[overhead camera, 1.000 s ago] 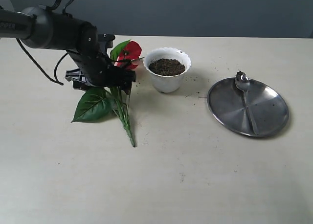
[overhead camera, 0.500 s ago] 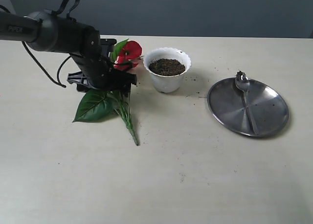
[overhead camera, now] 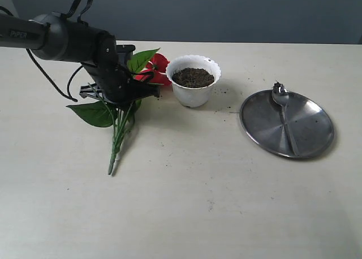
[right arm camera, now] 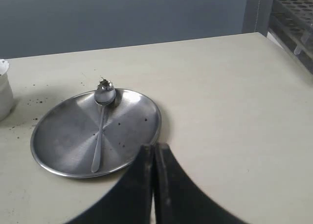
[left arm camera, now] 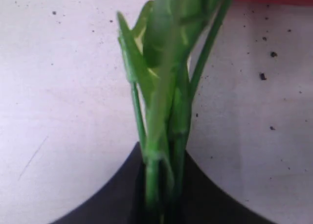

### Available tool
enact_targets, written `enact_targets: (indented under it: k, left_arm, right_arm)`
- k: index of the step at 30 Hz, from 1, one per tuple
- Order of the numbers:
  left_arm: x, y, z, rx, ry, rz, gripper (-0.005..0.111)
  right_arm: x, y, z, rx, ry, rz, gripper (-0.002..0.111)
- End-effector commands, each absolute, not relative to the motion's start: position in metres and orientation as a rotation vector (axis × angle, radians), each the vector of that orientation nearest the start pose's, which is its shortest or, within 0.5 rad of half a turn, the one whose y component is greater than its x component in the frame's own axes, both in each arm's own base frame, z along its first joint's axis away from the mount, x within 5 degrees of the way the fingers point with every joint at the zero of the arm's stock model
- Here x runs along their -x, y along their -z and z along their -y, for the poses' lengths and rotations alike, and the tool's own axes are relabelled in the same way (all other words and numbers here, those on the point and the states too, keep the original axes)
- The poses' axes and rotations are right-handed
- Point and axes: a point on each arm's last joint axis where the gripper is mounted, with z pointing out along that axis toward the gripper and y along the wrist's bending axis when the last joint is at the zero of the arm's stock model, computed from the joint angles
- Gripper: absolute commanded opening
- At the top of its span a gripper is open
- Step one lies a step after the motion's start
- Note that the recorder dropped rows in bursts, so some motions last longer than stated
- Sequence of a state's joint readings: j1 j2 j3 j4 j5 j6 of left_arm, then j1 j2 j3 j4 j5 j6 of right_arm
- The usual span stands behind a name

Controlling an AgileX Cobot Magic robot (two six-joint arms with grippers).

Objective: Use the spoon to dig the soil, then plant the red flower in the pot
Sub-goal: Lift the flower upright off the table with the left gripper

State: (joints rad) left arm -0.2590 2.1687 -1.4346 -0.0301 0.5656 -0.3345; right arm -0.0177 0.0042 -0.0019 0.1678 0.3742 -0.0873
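Since the spoon (overhead camera: 284,119) lies at rest on the round steel plate (overhead camera: 317,143) with a crumb of earth on its bowl, and dark specks are scattered on the bench (overhead camera: 226,214) around the pot (overhead camera: 193,95), the digging part of the task looks done. The soil (overhead camera: 193,77) sits in the white pot, filling it nearly to the scalloped rim.

What is left, by my judgement, is the planting itself — and that is under way but far from finished. The left claw (overhead camera: 125,91) is clamped on the red flower (overhead camera: 158,67); the left wrist view shows the green stems (left arm camera: 164,136) bunched and pinched between the dark jaws. In the exterior view the bloom sits just beside the pot's rim, on the side away from the plate, one broad leaf spreads away from the pot, and the stem ends trail down toward the bench, their tips at or very near its surface. The plant is tilted, not upright, and no part of it is in the soil yet.

The right claw (right arm camera: 154,158) has its two jaws pressed together and holds nothing; it hangs above the bench near the plate, apart from the spoon.

To finish, the stems would need to be turned downward over the pot's mouth and pushed into the earth.
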Motion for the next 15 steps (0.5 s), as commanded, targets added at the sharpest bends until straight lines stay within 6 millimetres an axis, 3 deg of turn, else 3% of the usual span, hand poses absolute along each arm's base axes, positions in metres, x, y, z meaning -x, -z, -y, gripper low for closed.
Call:
enact_targets:
  k: [1,6,15]
  left_arm:
    - [-0.421,-0.113,0.114,0.115,0.159,-2.802,0.0]
    - [-0.422,-0.126,0.113,0.087,0.151,-2.768,0.0]
    - [-0.421,-0.182,0.106,-0.023,0.089,-2.606,0.0]
  right_arm:
    - [-0.053,-0.181,-0.004,-0.04,-0.088,-1.843,0.0]
    - [-0.053,-0.181,-0.004,-0.04,-0.088,-1.843,0.0]
    - [-0.053,-0.181,-0.004,-0.039,-0.086,-1.843,0.0]
